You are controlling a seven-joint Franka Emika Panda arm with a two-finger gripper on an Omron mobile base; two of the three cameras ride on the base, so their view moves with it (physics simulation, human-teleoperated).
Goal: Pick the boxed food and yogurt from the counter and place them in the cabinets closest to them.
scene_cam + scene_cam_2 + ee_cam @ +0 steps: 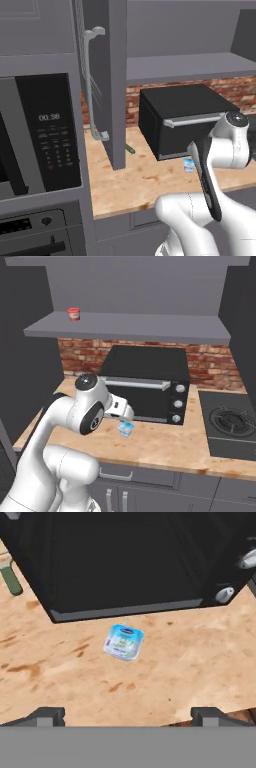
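yogurt (188,165) sits on the counter (130,180) just in front of the black toaster oven (180,120), partly hidden by the white arm (220,150) at lower right. open cabinet door (102,80) w/ long handle hangs left of oven; grey shelf (190,67) above. microwave (42,135) at left reads 00:38.

Yogurt (124,642): small cup, pale blue lid facing up, standing on the tan wood-grain tabletop (190,672) just left of centre in the hand view.
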